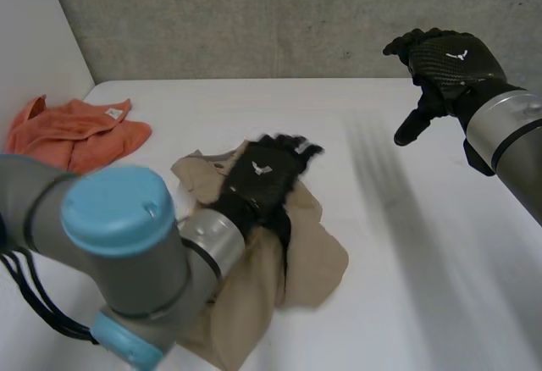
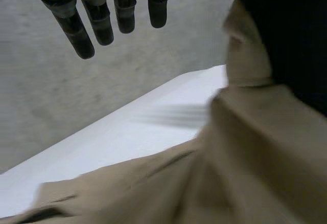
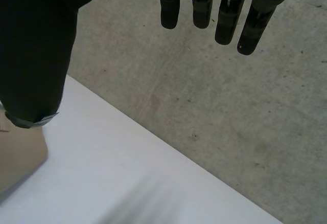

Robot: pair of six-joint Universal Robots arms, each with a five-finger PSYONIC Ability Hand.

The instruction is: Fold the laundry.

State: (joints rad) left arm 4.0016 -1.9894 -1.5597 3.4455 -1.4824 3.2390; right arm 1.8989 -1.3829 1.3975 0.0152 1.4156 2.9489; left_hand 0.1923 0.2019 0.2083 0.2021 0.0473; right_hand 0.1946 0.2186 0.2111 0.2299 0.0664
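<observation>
A crumpled beige cloth (image 1: 309, 257) lies on the white table (image 1: 415, 303) in front of me. My left hand (image 1: 264, 174) moves above the cloth's upper middle, open. In the left wrist view its fingers (image 2: 102, 22) reach out straight above the table, and the beige cloth (image 2: 245, 152) bunches up beside the thumb. My right hand (image 1: 445, 62) hangs in the air above the table's far right, away from the cloth. It is open, with straight fingers (image 3: 225, 14) and nothing in them. A corner of the beige cloth (image 3: 18, 157) shows below its thumb.
An orange cloth (image 1: 72, 134) lies bunched at the table's far left corner. A grey concrete wall (image 1: 279, 15) runs behind the table's back edge, and a white wall stands at the left. My left arm (image 1: 118, 252) covers the cloth's near left part.
</observation>
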